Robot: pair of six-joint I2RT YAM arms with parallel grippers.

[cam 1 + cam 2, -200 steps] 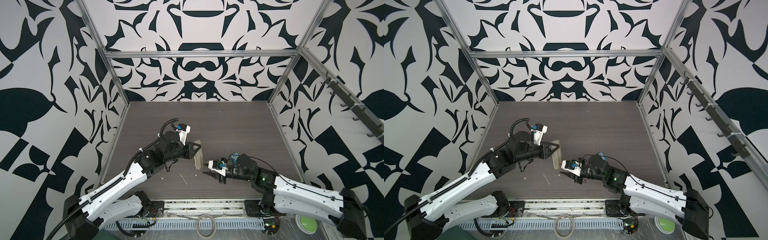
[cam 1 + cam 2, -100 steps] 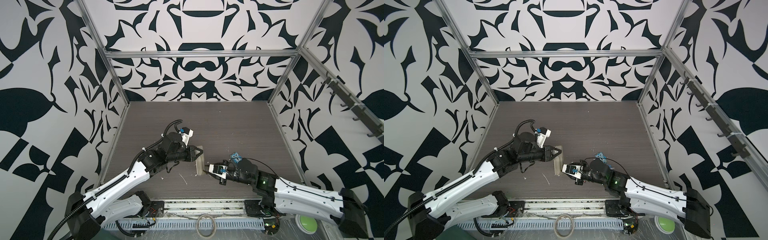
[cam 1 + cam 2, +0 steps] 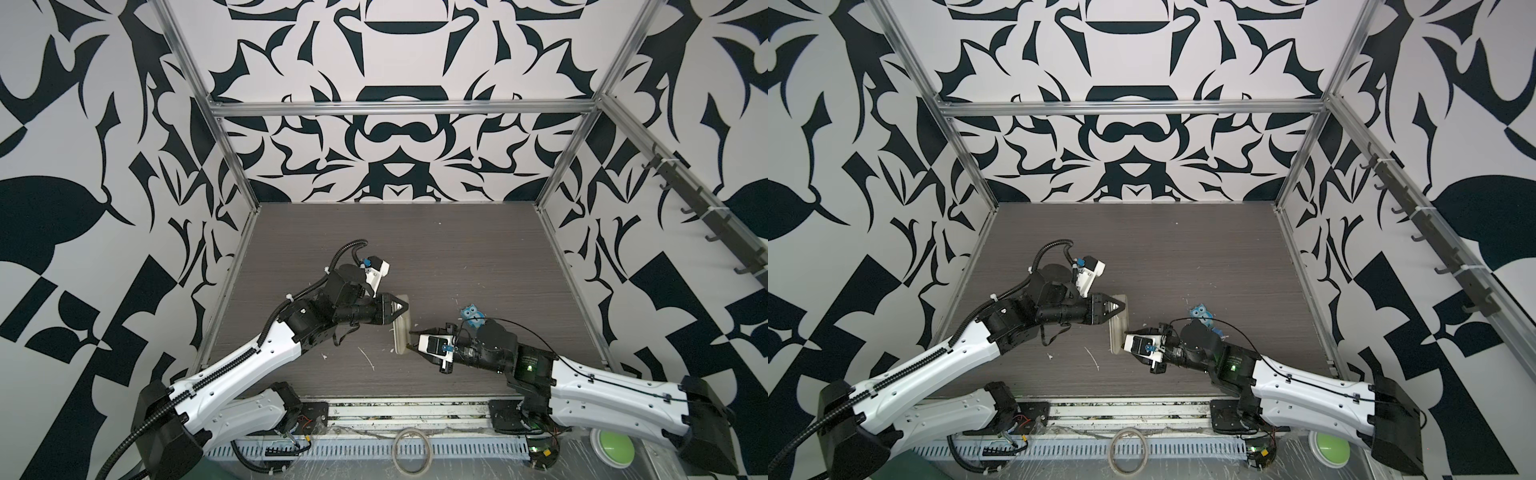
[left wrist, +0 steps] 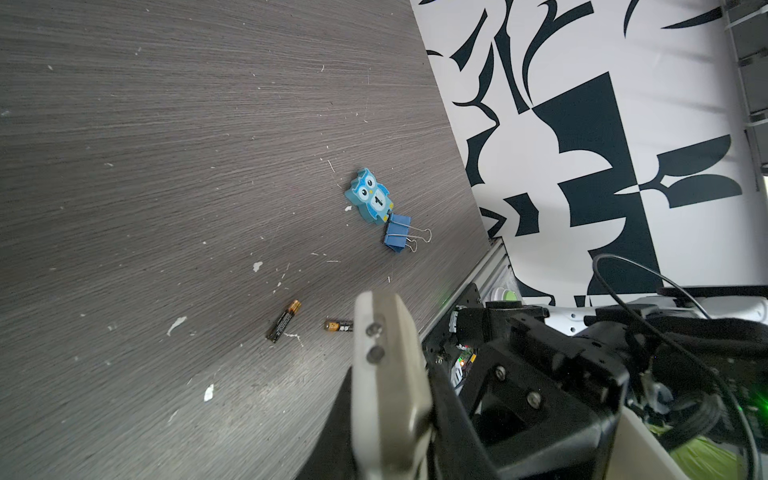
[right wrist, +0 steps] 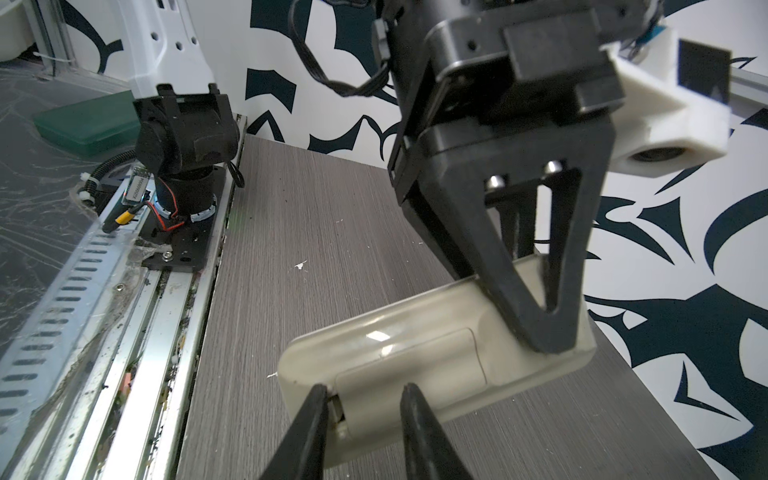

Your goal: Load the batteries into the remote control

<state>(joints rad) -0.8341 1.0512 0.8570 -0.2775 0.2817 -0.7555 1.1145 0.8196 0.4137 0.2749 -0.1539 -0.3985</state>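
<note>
Clamping the far end of the remote control (image 5: 395, 353), the left gripper (image 5: 548, 332) has its dark jaws drawn tight on the casing's two broad faces, so the slim body stands on a long edge with its plain beige back turned toward the other arm. The lower edge does not touch the table (image 3: 415, 249). In both top views the remote control (image 3: 402, 336) (image 3: 1118, 332) shows as a narrow pale strip near the middle of the table, its far end at the left gripper (image 3: 399, 309) (image 3: 1117, 307). Behind that gripper the wrist lies roughly level, and the left arm runs back in a diagonal to its base at the near left corner.

At the near end of the remote, the right gripper (image 5: 363, 390) has its jaws partly apart and holds nothing; one of its fingertips (image 5: 320, 395) sits at the notch beside the battery cover (image 5: 411, 365), the other over the cover panel. The right gripper (image 3: 413, 340) points left, its arm stretched low from the near right base.

Both batteries (image 4: 284, 321) (image 4: 338, 325) lie flat on the table, apart from each other and clear of the remote. Farther off, a blue owl figure (image 4: 370, 197) touches a blue binder clip (image 4: 397, 232)
</note>
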